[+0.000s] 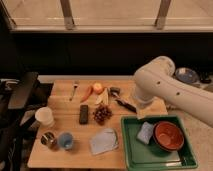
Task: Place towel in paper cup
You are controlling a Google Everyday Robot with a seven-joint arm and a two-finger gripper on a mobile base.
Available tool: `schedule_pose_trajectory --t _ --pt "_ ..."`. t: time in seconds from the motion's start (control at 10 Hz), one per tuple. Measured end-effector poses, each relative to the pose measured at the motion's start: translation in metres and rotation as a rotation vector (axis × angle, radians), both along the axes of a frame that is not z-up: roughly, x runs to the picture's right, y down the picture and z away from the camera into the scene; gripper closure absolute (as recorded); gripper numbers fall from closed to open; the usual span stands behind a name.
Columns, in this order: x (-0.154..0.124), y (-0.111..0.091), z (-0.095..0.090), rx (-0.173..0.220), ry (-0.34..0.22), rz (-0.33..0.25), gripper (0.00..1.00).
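The arm (155, 82) hid the gripper, jaws apart. Limp towel (104, 141) could snag the cup (44, 116) rim and tip it.

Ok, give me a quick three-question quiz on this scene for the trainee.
1. True or false: the towel is already in the paper cup.
2. Where is the gripper? A) over the towel B) just behind the green tray C) at the paper cup
3. What lies in the green tray beside the red bowl?
Key: 1 false, it lies flat on the table; 2 B; 3 a folded pale-blue cloth.
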State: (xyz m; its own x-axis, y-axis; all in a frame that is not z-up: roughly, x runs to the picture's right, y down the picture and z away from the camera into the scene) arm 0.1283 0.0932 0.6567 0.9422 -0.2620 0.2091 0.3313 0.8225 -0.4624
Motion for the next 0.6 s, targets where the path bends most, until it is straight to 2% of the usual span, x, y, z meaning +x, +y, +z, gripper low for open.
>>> schedule_pose_trajectory --t 0.2,0.3,0.6 --pt "-0.05 0.022 -0.007 -0.034 -0.085 -0.102 0.35" --pt "-0.062 0.029 -0.009 -0.049 -0.107 -0.132 0.35" --pt "-0.059 0.03 -0.01 -0.053 -0.101 -0.135 0.35"
